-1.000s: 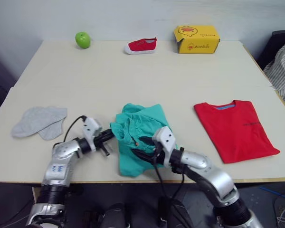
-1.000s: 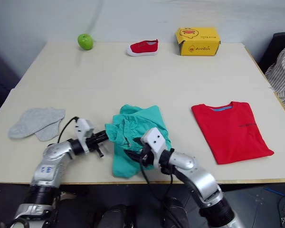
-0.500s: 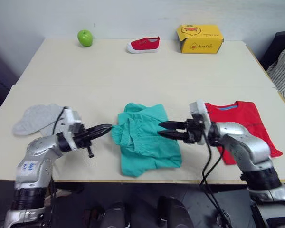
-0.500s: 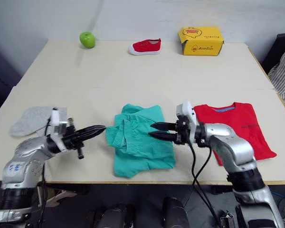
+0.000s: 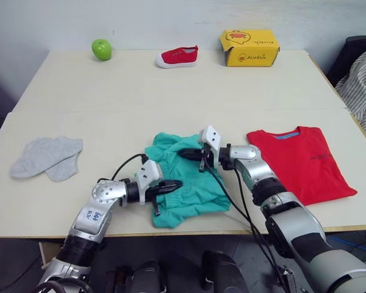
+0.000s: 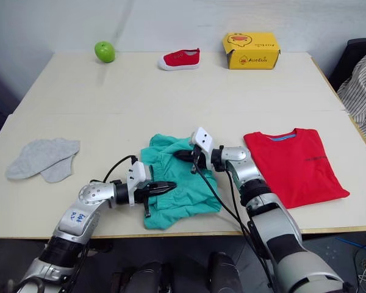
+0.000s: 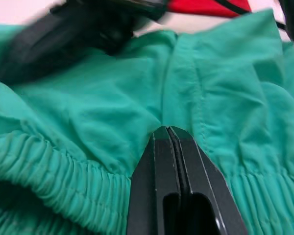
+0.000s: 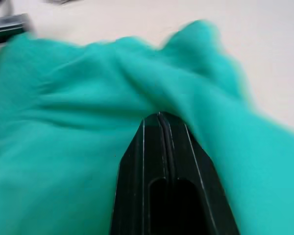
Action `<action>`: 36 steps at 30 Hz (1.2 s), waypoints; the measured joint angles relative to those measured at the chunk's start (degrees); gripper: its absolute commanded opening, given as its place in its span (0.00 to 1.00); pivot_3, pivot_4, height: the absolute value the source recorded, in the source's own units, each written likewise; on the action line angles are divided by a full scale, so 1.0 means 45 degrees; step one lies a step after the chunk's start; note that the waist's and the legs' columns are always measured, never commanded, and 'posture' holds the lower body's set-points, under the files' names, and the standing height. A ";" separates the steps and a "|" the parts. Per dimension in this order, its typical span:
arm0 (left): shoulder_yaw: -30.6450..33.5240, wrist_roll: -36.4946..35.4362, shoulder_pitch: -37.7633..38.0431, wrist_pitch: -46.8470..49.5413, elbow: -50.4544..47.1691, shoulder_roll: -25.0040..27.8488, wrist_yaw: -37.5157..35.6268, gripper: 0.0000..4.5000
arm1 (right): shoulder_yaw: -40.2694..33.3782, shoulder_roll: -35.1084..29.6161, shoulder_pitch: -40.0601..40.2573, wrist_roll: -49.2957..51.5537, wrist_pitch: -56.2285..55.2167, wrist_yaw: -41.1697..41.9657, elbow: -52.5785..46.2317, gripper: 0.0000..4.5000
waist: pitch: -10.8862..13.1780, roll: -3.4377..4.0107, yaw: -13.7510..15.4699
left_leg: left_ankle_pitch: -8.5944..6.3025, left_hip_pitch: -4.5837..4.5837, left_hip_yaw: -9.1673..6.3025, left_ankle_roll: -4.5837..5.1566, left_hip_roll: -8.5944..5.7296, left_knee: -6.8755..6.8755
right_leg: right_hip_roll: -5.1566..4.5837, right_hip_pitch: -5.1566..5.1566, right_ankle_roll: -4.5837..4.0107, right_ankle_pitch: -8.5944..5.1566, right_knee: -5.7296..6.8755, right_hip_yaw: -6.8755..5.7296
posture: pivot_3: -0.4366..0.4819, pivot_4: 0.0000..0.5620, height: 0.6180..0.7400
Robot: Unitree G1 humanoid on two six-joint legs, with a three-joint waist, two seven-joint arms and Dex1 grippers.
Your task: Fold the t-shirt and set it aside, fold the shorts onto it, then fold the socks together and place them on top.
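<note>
Near the table's (image 5: 171,91) front edge, the teal shorts (image 5: 192,192) lie crumpled at the middle, with the left gripper (image 5: 174,184) pressed onto their near part, fingers closed together, and the right gripper (image 5: 186,153) on their far edge, fingers also closed together. To the right lies the folded red t-shirt (image 5: 305,162) and to the left the grey socks (image 5: 46,155), both well apart from the shorts. Along the far edge stand a green apple (image 5: 101,49), a small red shoe (image 5: 177,57) and a yellow box (image 5: 250,47)

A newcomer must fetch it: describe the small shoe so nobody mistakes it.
Look along the far edge of the beige table. The shoe sits between the green apple and the yellow box. It is red with a white sole, far smaller than the red t-shirt.
</note>
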 measured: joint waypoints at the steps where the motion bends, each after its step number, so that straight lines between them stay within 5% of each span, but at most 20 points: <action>1: 0.0146 -0.0029 0.0230 0.0008 -0.0168 0.0011 0.0052 0.00 | -0.0316 0.0014 -0.0277 -0.0005 -0.0280 -0.0412 0.0392 0.00 | 0.0000 0.0000 -0.0007 | 0.0000 0.0003 0.0000 0.0000 0.0001 0.0000 | -0.0001 0.0000 -0.0002 -0.0001 0.0004 0.0004 | 0.48 0.27 1.00; 7: 0.0974 -0.1375 0.0351 0.0806 -0.0367 -0.0107 -0.0162 0.00 | -0.1271 -0.0393 0.0074 0.0389 -0.1024 0.1091 -0.0078 0.00 | 0.0004 0.0004 0.0026 | 0.0003 -0.0007 -0.0022 -0.0004 0.0006 0.0000 | 0.0001 -0.0001 -0.0009 -0.0005 0.0007 -0.0003 | 0.48 0.27 1.00; 16: 0.1009 -0.0826 -0.2074 0.1142 0.2016 -0.0251 0.0170 0.00 | -0.0518 -0.1917 0.6010 0.1991 0.2896 0.3760 -0.9090 0.00 | 0.0004 0.0006 0.0308 | 0.0002 -0.0009 -0.0033 0.0000 -0.0015 -0.0002 | -0.0004 0.0005 -0.0006 -0.0004 0.0001 -0.0018 | 0.48 0.27 1.00; 20: 0.0676 -0.0238 -0.2414 0.0802 0.2811 -0.0706 0.0531 0.00 | 0.0420 -0.2174 0.7630 0.1651 0.3081 0.3815 -1.0799 0.00 | 0.0004 0.0005 0.0309 | 0.0002 -0.0002 -0.0031 -0.0002 -0.0014 0.0002 | -0.0006 0.0004 -0.0006 -0.0003 0.0009 -0.0014 | 0.48 0.27 1.00; 26: 0.0645 -0.0154 -0.2446 0.0398 0.3032 -0.1055 0.0424 0.00 | 0.0448 -0.4426 0.9478 0.2563 0.5231 0.4212 -1.4427 0.00 | 0.0004 0.0005 0.0438 | -0.0002 -0.0001 -0.0053 0.0008 -0.0019 0.0011 | -0.0018 0.0013 -0.0006 -0.0003 0.0000 -0.0016 | 0.48 0.27 1.00; 32: 0.1154 -0.0560 -0.1742 -0.0739 0.2949 -0.0853 -0.0536 0.00 | -0.1591 -0.6495 0.9056 0.5566 1.0984 0.3154 -1.5667 0.36 | 0.0004 0.0005 0.0403 | -0.0009 0.0003 -0.0058 0.0000 0.0012 0.0012 | -0.0017 0.0013 -0.0023 -0.0005 -0.0065 -0.0035 | 0.48 0.27 1.00; 36: 0.1490 -0.1158 -0.1083 -0.1491 0.2427 -0.0542 -0.1619 0.00 | -0.1683 -0.7199 0.6368 0.6613 1.5985 0.1962 -1.3623 0.68 | 0.0005 0.0005 0.0347 | -0.0010 -0.0001 -0.0060 -0.0002 0.0014 0.0014 | -0.0033 0.0004 -0.0040 -0.0009 -0.0060 -0.0032 | 0.48 0.27 1.00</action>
